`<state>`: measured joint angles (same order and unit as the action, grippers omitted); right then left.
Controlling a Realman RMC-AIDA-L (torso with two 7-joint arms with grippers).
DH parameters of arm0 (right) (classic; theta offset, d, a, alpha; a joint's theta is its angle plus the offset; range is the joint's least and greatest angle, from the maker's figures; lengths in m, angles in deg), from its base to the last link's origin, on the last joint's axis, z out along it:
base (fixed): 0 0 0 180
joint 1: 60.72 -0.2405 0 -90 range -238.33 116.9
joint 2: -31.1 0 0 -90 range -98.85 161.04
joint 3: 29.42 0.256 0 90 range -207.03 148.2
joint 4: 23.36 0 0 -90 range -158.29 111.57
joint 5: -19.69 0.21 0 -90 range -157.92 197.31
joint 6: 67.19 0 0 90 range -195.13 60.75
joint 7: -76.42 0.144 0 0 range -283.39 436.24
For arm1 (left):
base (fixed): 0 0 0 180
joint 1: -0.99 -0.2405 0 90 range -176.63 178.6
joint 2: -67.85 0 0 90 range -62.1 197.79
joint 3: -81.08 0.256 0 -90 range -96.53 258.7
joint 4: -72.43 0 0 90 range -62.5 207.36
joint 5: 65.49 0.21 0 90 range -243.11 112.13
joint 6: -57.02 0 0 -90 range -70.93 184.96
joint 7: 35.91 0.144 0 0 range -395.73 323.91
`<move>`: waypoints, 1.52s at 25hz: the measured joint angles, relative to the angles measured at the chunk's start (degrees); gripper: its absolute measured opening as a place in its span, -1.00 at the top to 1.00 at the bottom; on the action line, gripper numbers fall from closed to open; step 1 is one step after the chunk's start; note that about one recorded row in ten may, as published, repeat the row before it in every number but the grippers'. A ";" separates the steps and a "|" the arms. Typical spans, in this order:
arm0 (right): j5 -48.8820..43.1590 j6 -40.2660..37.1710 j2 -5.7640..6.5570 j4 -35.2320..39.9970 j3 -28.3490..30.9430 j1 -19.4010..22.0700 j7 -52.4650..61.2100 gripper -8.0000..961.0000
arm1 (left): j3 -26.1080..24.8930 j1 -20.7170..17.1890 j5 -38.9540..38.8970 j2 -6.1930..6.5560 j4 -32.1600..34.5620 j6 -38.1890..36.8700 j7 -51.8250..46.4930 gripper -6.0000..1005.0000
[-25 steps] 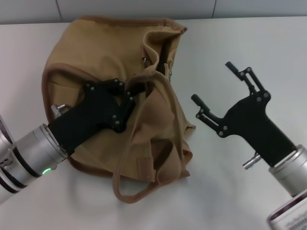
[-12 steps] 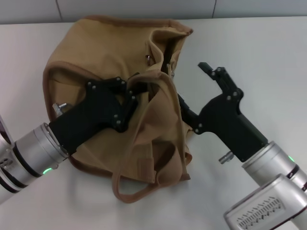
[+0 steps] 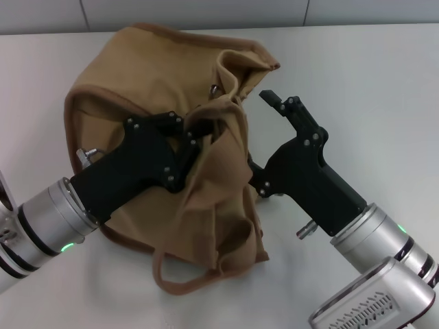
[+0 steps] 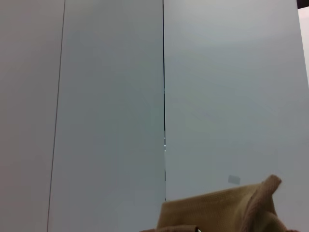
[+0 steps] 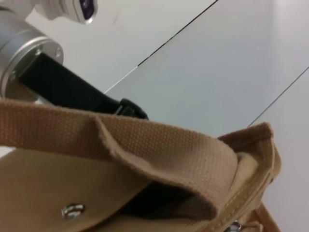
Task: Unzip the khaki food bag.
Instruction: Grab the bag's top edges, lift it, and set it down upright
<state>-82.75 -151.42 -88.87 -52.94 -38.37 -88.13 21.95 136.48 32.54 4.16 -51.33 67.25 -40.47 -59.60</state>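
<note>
The khaki food bag (image 3: 147, 75) lies slumped on the white table, left of centre in the head view. Its wide strap handle (image 3: 182, 277) loops toward the front. My left gripper (image 3: 197, 130) lies across the bag and is shut on a fold of fabric at the bag's top opening. My right gripper (image 3: 259, 133) is pressed against the bag's right side and stands open. Its upper fingertip (image 3: 269, 96) is free, and its lower finger is hidden behind the fabric. The right wrist view shows the pocket flap (image 5: 159, 159) and silver snap (image 5: 72, 210) close up. The zipper itself is hidden in the folds.
White table (image 3: 363, 75) lies bare to the right of the bag and in front of it. A grey panelled wall (image 4: 111, 96) stands behind. In the right wrist view, the left arm (image 5: 72, 89) crosses above the bag.
My right gripper has swung left from open table to the bag's right side. The bag's upper folds have bunched leftward and the strap loop has shifted. The left gripper has kept its hold.
</note>
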 joint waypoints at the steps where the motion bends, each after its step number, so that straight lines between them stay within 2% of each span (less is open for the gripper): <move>1: -0.08 -0.36 0.00 -0.22 0.02 -0.05 0.45 -0.59 | 0.00 0.01 0.00 0.00 0.00 0.00 0.01 0.86; 19: -0.12 -1.42 -0.01 0.92 0.34 0.08 6.04 -0.58 | -0.02 0.16 0.00 -0.01 0.00 0.34 -0.08 0.86; 24: -0.13 -1.25 0.00 0.84 0.57 0.08 6.05 -0.14 | -0.02 0.18 -0.02 -0.06 0.00 0.23 -0.17 0.86; 36: -0.13 1.61 0.00 0.23 0.87 -0.25 6.05 0.36 | -0.02 0.16 -0.04 -0.09 -0.09 -0.43 -0.18 0.86; 38: -0.13 1.62 0.00 0.22 0.87 -0.18 6.05 0.77 | -0.02 0.10 -0.04 -0.09 -0.09 -0.80 -0.02 0.86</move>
<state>-82.88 -149.80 -88.87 -52.72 -37.50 -88.31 28.00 136.45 32.64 4.12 -51.42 67.15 -41.27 -59.63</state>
